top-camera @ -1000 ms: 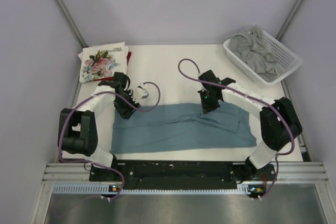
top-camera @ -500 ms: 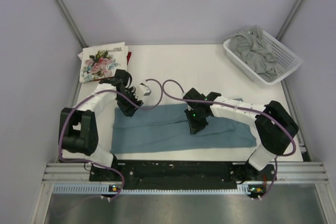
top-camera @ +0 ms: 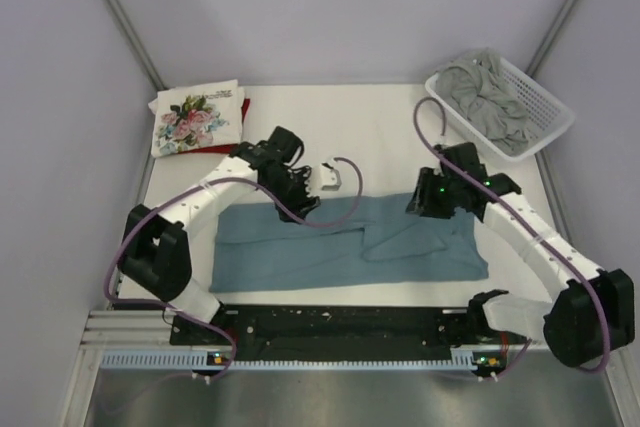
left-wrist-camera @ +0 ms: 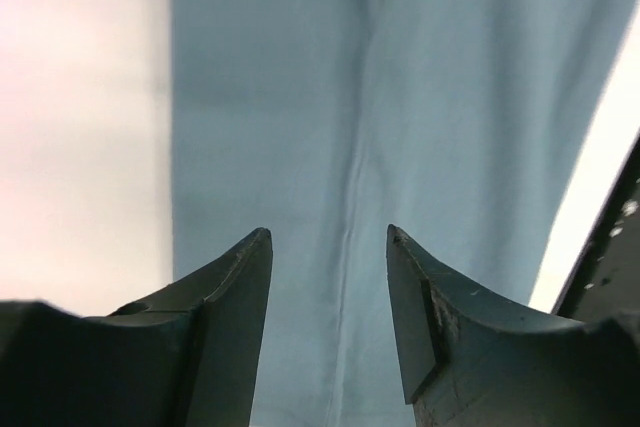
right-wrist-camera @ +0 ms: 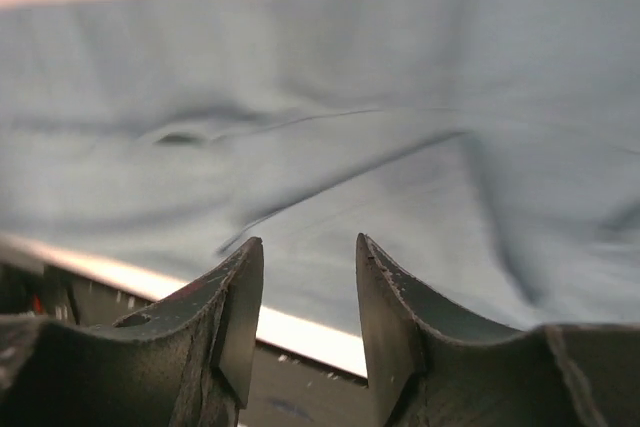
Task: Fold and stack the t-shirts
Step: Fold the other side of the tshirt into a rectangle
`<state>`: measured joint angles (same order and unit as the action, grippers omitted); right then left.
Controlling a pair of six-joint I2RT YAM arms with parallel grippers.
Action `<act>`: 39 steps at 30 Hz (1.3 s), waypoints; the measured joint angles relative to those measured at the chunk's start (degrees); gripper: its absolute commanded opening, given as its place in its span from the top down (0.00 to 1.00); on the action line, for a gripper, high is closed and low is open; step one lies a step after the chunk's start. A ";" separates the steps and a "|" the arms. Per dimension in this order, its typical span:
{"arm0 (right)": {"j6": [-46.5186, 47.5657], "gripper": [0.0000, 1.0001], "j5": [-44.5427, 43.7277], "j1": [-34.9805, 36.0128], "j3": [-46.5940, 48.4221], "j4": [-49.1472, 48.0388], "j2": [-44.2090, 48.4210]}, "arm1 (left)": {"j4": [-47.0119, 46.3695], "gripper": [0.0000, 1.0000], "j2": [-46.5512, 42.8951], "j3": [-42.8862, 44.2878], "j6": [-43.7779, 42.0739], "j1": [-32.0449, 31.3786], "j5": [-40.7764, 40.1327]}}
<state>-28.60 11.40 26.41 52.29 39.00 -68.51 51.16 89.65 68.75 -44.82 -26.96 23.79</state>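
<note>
Teal shirt lies on table; left gripper and right gripper both spread, holding nothing, over its far edge.

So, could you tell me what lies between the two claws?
The top external view shows the teal-blue shirt there, its far edge crossed by a purple cable, between the left claw and right claw.

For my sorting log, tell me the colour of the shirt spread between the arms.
The shirt is plain dusty teal-blue, clearest in the top external view.
</note>
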 measured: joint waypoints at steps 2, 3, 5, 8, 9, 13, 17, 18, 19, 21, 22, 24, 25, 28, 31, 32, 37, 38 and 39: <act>0.13 0.56 -1.16 -8.26 -2.21 -0.04 1.49 | 0.11 0.46 0.66 2.69 1.66 -5.55 0.59; 0.50 0.55 -1.49 -10.86 -3.21 0.00 1.36 | -0.17 0.46 1.40 4.13 2.62 -8.68 0.81; 1.66 0.55 -2.03 -13.88 -4.81 0.11 -0.31 | -1.42 0.45 3.41 6.32 4.70 -14.03 1.40; 3.28 0.53 -2.12 -15.37 -5.18 -0.15 -4.57 | -3.30 0.41 7.69 8.72 9.25 -20.11 4.02; 3.78 0.53 -2.12 -15.52 -5.25 -0.52 -5.77 | -3.78 0.40 9.35 9.55 10.78 -21.18 4.94; 5.09 0.53 -2.32 -16.39 -6.45 -2.32 -8.72 | -6.75 0.38 15.06 11.96 16.04 -23.45 7.82; 5.70 0.57 -0.98 -16.72 -8.24 -4.48 -10.19 | -9.01 0.38 18.88 13.05 19.56 -25.09 8.94; 5.92 0.60 -0.90 -16.74 -8.83 -4.92 -10.23 | -9.53 0.38 19.71 13.18 20.22 -25.33 9.01; 6.08 0.64 -0.83 -16.74 -9.35 -5.20 -10.23 | -9.92 0.38 20.50 13.25 20.85 -25.55 8.98; 6.34 0.76 -0.90 -16.74 -10.25 -5.68 -10.23 | -10.64 0.39 21.75 13.31 21.44 -25.83 8.96; 6.54 0.83 -0.94 -16.74 -10.49 -5.86 -10.23 | -10.91 0.39 22.43 13.35 21.70 -25.88 8.96; 6.58 0.97 -1.03 -16.79 -10.99 -6.58 -10.34 | -11.06 0.41 23.61 13.60 22.29 -25.86 8.98; 6.80 1.00 -1.07 -16.81 -11.06 -6.69 -10.38 | -11.19 0.42 24.15 13.77 22.45 -25.86 8.98; 6.78 1.00 -1.25 -16.81 -11.06 -6.88 -10.36 | -11.78 0.58 25.68 14.10 22.84 -25.81 9.31; 6.60 1.00 -1.60 -16.81 -11.67 -7.06 -9.49 | -11.80 0.82 26.27 14.12 23.47 -25.79 10.23; 6.51 1.00 -1.73 -16.81 -12.13 -7.06 -8.74 | -11.80 0.92 26.36 14.12 23.58 -25.79 10.58; 5.55 1.00 -2.29 -16.83 -14.01 -5.73 -3.10 | -11.19 1.00 26.36 14.78 22.82 -25.79 11.54; 5.16 1.00 -2.47 -16.83 -14.27 -5.11 -1.75 | -10.95 1.00 26.36 14.99 22.58 -25.79 11.54; 4.68 1.00 -2.67 -16.83 -14.62 -4.81 -0.28 | -10.82 1.00 26.36 15.21 22.43 -25.79 11.45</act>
<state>-23.92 8.73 9.58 37.67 34.20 -68.79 40.34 116.01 83.96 -22.39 -52.75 35.24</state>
